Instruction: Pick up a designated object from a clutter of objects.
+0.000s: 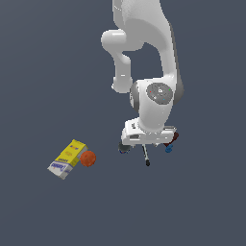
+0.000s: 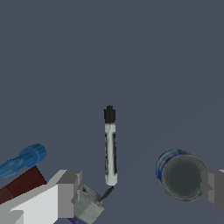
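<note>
In the exterior view the arm hides most of the clutter beneath it. The thin rod (image 2: 110, 148) lies flat on the counter (image 2: 109, 52) between the spread-wide fingers of the empty end effector (image 2: 140, 186), black tip pointing away from it. Its shaft is pale grey-white.

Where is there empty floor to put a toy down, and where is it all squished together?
Bare floor lies between the orange ball and the pen, and all along the near side of the exterior view. It is crowded under the gripper: the pen, a round can, a blue piece and a dark red block sit close. The yellow box touches the ball.
</note>
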### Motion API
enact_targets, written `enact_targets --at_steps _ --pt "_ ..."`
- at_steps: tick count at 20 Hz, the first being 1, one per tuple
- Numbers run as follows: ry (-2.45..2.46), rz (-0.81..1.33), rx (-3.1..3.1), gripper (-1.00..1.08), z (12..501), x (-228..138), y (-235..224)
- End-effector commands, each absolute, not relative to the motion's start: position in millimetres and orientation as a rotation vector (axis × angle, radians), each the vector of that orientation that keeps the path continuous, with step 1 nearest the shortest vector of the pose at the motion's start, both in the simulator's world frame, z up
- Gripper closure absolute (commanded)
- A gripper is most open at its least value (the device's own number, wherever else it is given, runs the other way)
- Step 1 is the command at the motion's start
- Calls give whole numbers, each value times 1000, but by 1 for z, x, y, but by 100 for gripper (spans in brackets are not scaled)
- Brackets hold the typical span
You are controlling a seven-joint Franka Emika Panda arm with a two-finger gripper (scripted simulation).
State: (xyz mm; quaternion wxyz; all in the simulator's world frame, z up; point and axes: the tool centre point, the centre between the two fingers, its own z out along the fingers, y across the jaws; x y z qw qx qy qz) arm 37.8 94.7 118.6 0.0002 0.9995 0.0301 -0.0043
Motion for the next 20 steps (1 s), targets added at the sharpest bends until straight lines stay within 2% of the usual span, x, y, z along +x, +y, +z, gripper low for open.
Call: enact_targets --at_steps 1,8,20 --pt "109 -7 3138 -92 98 37 102" --pt "135 -1 3138 -92 65 33 115" --pt "138 -3 3138 -92 44 31 116"
